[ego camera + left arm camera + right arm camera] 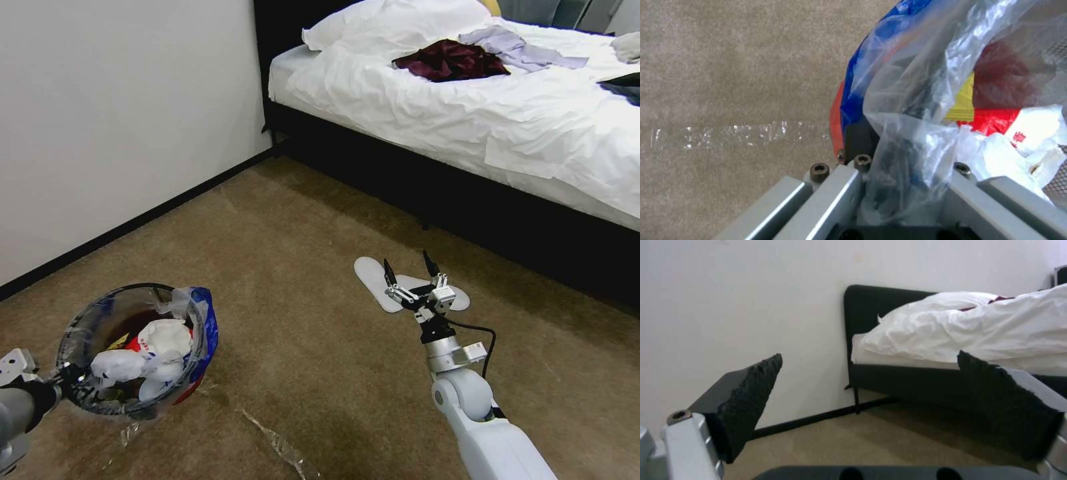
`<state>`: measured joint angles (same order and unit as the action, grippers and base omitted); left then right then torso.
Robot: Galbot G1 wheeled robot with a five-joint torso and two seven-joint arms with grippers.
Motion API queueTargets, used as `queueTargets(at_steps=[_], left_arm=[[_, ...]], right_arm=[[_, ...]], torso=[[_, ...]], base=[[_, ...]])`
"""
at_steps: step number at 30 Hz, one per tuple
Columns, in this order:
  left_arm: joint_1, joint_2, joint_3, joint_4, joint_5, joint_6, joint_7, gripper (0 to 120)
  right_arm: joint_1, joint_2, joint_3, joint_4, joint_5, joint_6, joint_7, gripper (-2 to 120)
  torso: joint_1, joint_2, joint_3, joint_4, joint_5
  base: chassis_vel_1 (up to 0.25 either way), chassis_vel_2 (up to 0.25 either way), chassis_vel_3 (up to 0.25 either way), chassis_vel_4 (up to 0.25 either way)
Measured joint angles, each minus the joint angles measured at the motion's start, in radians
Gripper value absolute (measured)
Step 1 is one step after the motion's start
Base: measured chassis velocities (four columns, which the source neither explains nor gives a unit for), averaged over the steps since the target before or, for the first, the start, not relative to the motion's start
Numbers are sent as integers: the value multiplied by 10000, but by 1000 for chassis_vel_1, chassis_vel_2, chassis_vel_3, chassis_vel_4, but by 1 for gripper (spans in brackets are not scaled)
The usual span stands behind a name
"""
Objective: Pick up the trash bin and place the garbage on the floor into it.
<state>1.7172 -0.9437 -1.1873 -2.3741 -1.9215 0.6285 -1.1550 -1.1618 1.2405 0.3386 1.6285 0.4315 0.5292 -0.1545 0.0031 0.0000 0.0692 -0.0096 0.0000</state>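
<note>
The trash bin (137,313), red-based with a clear blue-edged bag, is at the lower left of the head view. My left gripper (63,385) is shut on its near rim. In the left wrist view the fingers (840,186) pinch the bin's rim and bag (871,66), with the left gripper (905,176) closed over them. Garbage lies inside the bin: white tissues (163,337), a red wrapper (991,118) and a yellow scrap (962,103). My right gripper (410,267) is open and holds nothing, out over the carpet. Its dark pads (746,400) stand wide apart.
A pair of flat pale slippers (373,277) lies on the carpet under the right gripper. A clear shiny strip (280,448) lies flat on the carpet near the bin. A black-framed bed (467,113) with white sheets fills the far right. A white wall (120,100) runs along the left.
</note>
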Motion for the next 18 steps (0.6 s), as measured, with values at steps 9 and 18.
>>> queueTargets(at_steps=[9,18], left_arm=[[-22,92,-31,49,-73,-11,12,0],[-30,206,-166,30,-254,-29,10,0]], right_arm=[[4,-58,111,22,36,-12,-58,100],[-80,-55,197,88,28,-13,-87,100]], torso=[[0,0,1,0,0],[0,0,0,-1,0]], base=[[0,0,0,0],[0,0,0,0]])
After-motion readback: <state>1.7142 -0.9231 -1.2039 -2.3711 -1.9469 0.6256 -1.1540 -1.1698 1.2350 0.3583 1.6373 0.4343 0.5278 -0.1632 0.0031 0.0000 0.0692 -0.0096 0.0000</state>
